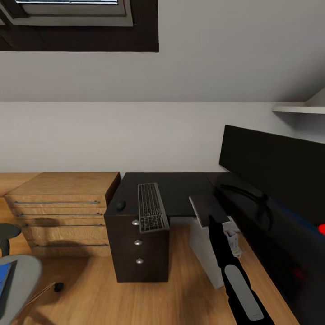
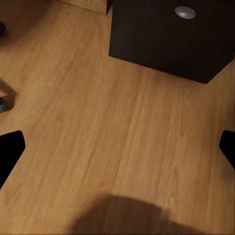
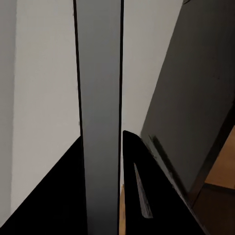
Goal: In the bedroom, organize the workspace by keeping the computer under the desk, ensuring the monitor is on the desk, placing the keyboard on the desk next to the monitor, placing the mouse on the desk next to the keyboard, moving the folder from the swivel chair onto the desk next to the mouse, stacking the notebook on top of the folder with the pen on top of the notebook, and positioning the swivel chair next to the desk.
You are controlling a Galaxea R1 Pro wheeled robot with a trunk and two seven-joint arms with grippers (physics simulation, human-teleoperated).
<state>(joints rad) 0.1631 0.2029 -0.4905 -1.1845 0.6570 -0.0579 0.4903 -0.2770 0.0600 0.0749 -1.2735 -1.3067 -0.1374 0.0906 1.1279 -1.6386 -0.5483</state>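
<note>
1. Notebook (image 1: 206, 208): thin, dark-covered, held out flat at the desk's (image 1: 180, 192) front edge, in the inner corner below the monitor (image 1: 275, 167). Judged light and fairly stiff, with smooth covers likely to slip in a loose pinch. Best taken by one short edge, well in from the corner, so it does not droop or swing
2. Right gripper (image 3: 102, 161): nearly closed, clamped across the notebook's thickness. Pale page edge between two dark cover lines seen between the fingers (image 3: 147, 186) in the right wrist view
3. Right arm: stretched forward and low along the desk front, wrist roughly level, beside the pale box under the desktop
4. Left gripper (image 2: 117, 142): spread wide, holding nothing, pointed down at the plank floor (image 2: 98, 107) near the black drawer unit (image 2: 166, 39)
5. Keyboard (image 1: 150, 206) and mouse (image 1: 120, 205): on the desk above the drawers, mouse near the keyboard's left
6. Folder (image 1: 3, 280): blue, on the swivel chair (image 1: 20, 282), not yet moved
</note>
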